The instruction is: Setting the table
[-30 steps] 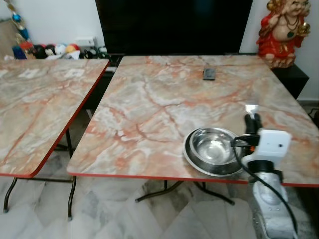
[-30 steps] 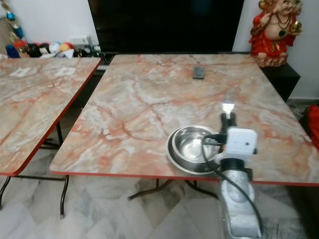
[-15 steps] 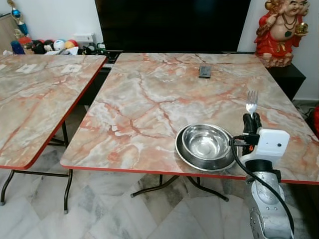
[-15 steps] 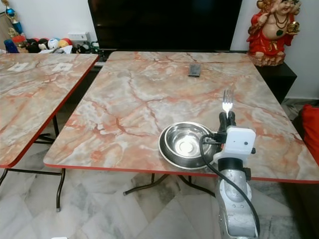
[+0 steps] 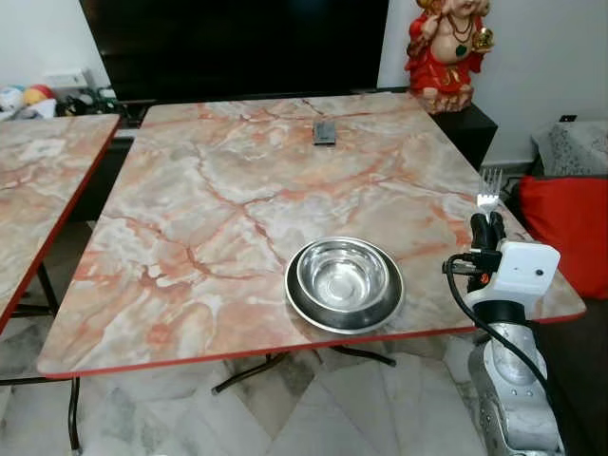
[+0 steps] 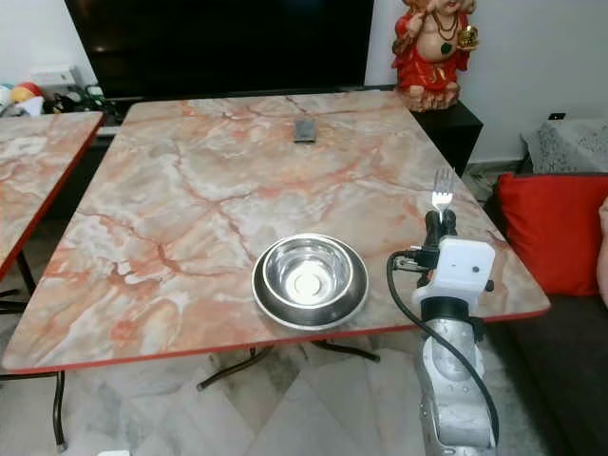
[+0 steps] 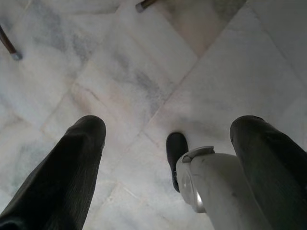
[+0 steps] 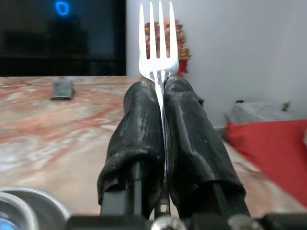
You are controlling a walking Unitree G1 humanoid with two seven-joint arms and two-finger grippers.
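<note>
A steel bowl [image 5: 344, 276] rests in a steel plate [image 5: 301, 309] near the front edge of the marble table [image 5: 237, 199]. My right gripper [image 5: 488, 224] hovers over the table's right edge, just right of the plate, shut on a silver fork [image 5: 489, 187] whose tines point forward. The right wrist view has the fork [image 8: 159, 43] pinched between the two black fingers [image 8: 139, 129]. My left gripper [image 7: 163, 158] hangs open over the floor, fingers [image 7: 72, 167] wide apart.
A dark remote [image 5: 324, 132] lies at the table's far side. A red and gold statue [image 5: 446, 52] stands on a black cabinet behind. A red cushion [image 5: 570, 228] lies to the right. A second marble table [image 5: 38, 180] stands to the left. The floor is marble tile.
The camera has swung to the right, so the table and bowl sit further left in the picture. The right gripper still holds the fork nearly level beside the plate.
</note>
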